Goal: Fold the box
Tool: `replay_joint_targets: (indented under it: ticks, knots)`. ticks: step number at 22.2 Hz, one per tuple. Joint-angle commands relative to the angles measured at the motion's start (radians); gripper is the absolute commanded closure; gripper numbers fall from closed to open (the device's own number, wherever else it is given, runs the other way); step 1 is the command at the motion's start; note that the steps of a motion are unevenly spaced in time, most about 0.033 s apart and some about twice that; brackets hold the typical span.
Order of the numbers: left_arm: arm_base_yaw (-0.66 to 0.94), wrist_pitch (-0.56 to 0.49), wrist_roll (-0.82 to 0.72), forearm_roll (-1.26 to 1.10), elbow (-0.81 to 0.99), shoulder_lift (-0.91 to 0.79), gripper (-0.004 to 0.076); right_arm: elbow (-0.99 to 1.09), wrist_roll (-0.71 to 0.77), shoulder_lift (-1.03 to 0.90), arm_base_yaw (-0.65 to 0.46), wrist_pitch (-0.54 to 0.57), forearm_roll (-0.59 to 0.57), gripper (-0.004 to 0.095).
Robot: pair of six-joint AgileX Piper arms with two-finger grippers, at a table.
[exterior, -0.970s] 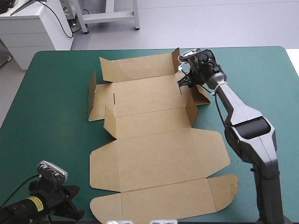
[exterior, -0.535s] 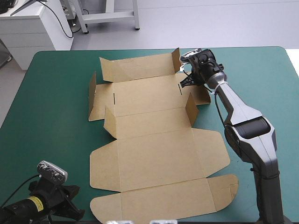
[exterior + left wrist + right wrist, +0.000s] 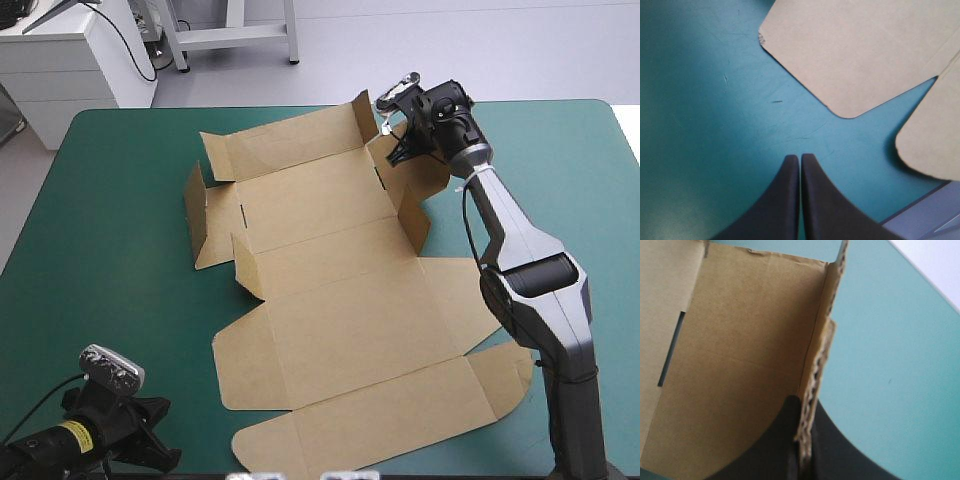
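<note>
Brown corrugated board, cut as one sheet, makes up the box point(image 3: 340, 300), which lies across the middle of the teal-green worktop point(image 3: 110, 250), skewed to its edges, with the near lid panels flat and the small far walls partly raised. The right claw point(image 3: 802, 405) is pinched nearly closed on a side flap point(image 3: 814, 375) at the sheet's far right corner. The flap's raw fluted edge stands between the black fingers, and a tuck slot point(image 3: 670, 357) shows in the panel beside it. The left claw point(image 3: 800, 159) has its fingers pressed together on nothing and hovers over bare cover just off a rounded lid tab point(image 3: 865, 55) at the near left. I judge the sheet light, stiff within each panel but weak along its creases, so it should hinge readily there. On the smooth cover it will probably slide rather than stay put when tugged from one corner, and hard squeezing on the fluted edge could crush or kink it. The best holds look to be flap edges close to a crease, with the other claw pressing a flat panel down as an anchor
</note>
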Motion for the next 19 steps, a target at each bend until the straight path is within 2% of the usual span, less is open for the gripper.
replay_joint_targets:
  ticks: [1,2,5,12,19]
  knots:
    - [-0.003,-0.041,0.001,-0.018,-0.022,0.007,0.0731,-0.088,-0.229,-0.067,0.000,-0.092,0.041,0.0929]
    - [-0.003,-0.041,0.001,-0.018,-0.022,0.007,0.0731,-0.111,-0.385,-0.067,0.000,-0.113,0.103,0.0929]
    - [-0.003,-0.041,0.001,-0.018,-0.022,0.007,0.0731,-0.124,-0.594,-0.067,0.000,-0.135,0.224,0.0929]
    - [-0.003,-0.041,-0.003,-0.018,-0.022,0.007,0.0731,-0.125,-0.800,-0.068,0.000,-0.075,0.415,0.0929]
    - [-0.003,-0.041,-0.003,-0.018,-0.022,0.007,0.0731,-0.127,-0.933,-0.074,0.000,-0.050,0.600,0.0929]
